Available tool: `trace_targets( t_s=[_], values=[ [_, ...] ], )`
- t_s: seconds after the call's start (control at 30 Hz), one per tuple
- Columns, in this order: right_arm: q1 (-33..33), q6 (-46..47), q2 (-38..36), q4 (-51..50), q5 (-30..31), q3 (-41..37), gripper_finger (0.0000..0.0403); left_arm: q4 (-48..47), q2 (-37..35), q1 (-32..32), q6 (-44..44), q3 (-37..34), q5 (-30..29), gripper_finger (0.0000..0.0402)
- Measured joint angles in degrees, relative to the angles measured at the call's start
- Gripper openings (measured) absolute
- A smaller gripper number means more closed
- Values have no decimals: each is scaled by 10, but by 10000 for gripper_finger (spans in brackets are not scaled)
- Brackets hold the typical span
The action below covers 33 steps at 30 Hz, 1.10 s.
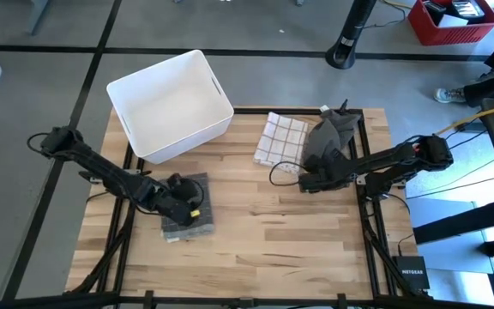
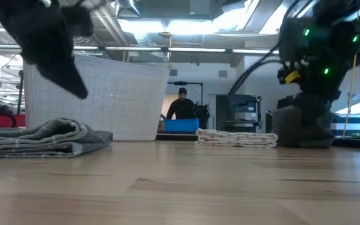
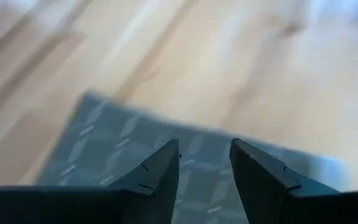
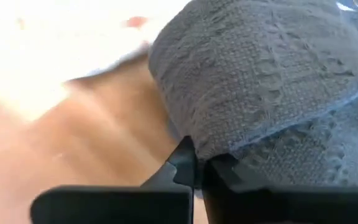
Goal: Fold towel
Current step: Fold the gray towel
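A folded grey patterned towel (image 1: 189,210) lies flat on the table's front-left.

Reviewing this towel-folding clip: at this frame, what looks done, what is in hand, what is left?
Done: a dark grey towel lies folded at the table's front left, under the open left gripper; a folded white checked towel lies beside the white bin.
In hand: the right gripper is shut on the edge of a crumpled grey towel.
Left: spreading and folding that towel.

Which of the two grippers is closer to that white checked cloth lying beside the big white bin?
Right gripper, just beside the white checked cloth, shut on the dark grey towel. Left gripper is across the table.
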Motion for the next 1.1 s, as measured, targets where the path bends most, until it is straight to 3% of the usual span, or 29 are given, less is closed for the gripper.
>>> trace_targets(
  t_s=[0.3,0.5,0.67,0.87,0.97,1.1],
  values=[
    [193,46,-29,-97,-114,132,10,251,10,1,194,1,10,137],
    [305,40,-29,-57,-123,205,6,407,43,16,335,1,16,137],
    [355,-44,-29,76,-36,209,4,489,79,42,399,10,21,137],
    [354,-131,-28,261,124,157,6,495,101,61,455,57,93,137],
    [347,-148,-20,342,184,129,3,482,102,62,442,57,139,137],
    [347,-186,15,468,231,102,4,448,104,62,392,57,149,137]
  ],
)
